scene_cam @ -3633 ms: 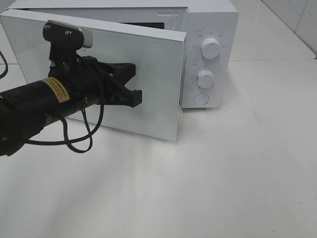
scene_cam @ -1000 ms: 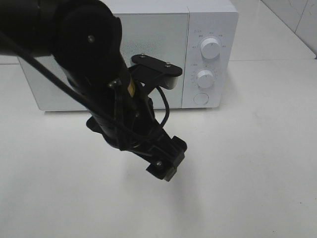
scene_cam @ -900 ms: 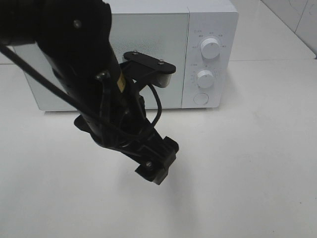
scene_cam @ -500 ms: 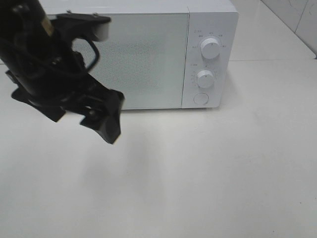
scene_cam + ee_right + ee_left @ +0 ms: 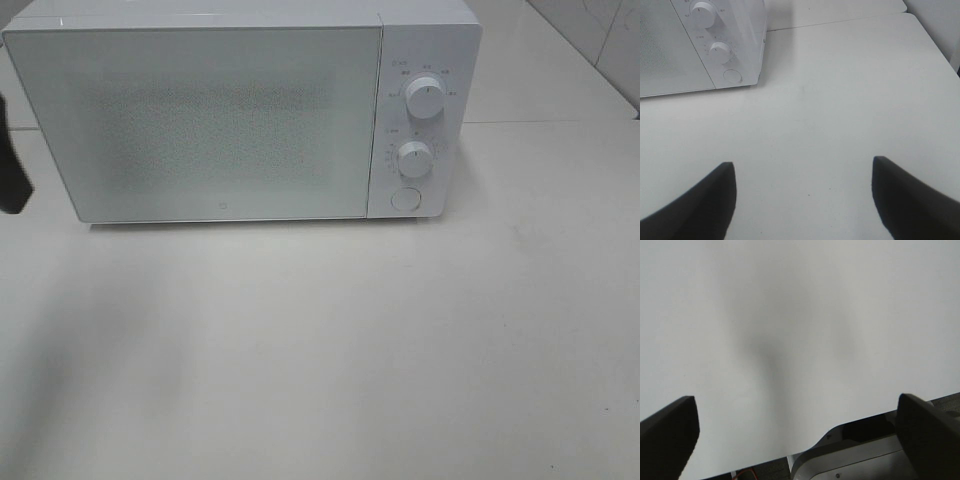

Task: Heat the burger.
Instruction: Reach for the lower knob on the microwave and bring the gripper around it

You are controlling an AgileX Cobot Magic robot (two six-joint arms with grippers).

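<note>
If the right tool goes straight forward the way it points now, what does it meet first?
Probably the white table. The right tool is open, and the microwave stands off to the side of its line. Depth is unclear.

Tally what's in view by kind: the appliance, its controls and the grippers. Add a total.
Microwave: 1
Dials: 2, the upper dial and the lower dial
Round button: 1
Grippers: 2, the left gripper and the right gripper, both with jaws open and empty
Total: 6
</note>
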